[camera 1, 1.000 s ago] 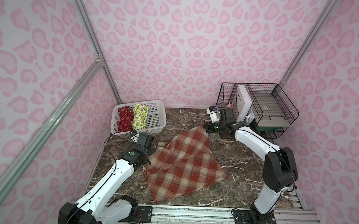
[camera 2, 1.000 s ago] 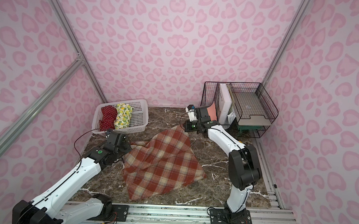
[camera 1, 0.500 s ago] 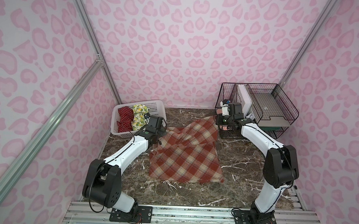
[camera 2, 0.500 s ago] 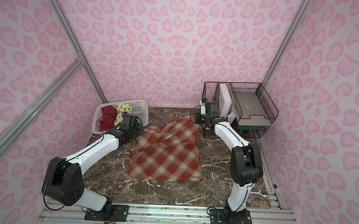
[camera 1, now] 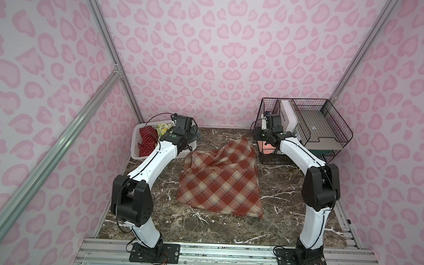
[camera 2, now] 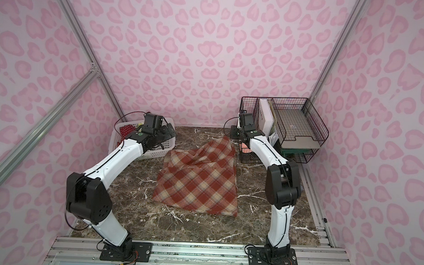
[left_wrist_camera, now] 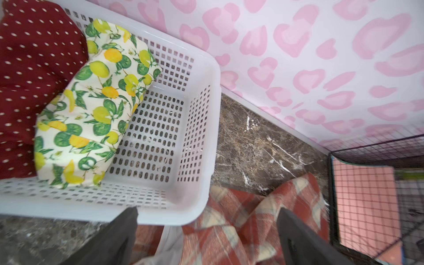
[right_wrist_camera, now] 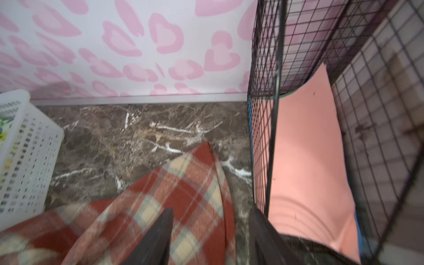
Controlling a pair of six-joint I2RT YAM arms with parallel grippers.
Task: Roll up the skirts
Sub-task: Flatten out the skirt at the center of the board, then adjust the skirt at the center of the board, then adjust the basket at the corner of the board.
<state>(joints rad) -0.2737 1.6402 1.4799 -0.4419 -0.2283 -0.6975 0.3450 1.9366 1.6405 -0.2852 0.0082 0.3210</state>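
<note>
The rust-orange and cream plaid skirt [camera 1: 221,176] [camera 2: 198,177] lies spread on the marble table, rumpled along its far edge. My left gripper [left_wrist_camera: 207,210] hangs open, jaws wide, high above the skirt's far left corner [left_wrist_camera: 229,229], beside the white basket [left_wrist_camera: 202,137]. My right gripper [right_wrist_camera: 211,210] is open over the far right corner [right_wrist_camera: 183,183], nothing between its fingers. The red polka-dot skirt [left_wrist_camera: 34,68] [camera 1: 147,137] and the lemon skirt [left_wrist_camera: 96,98] [camera 1: 162,129] lie rolled in the basket.
A black wire rack [camera 1: 305,133] stands at the back right, close to my right gripper, with a pink sheet [right_wrist_camera: 309,160], a white box and paper trays in it. The white basket [camera 1: 140,154] sits at the back left against the wall.
Both grippers carried the plaid skirt's corners toward the back wall, then opened and let go. The skirt's far edge has dropped onto the table.
</note>
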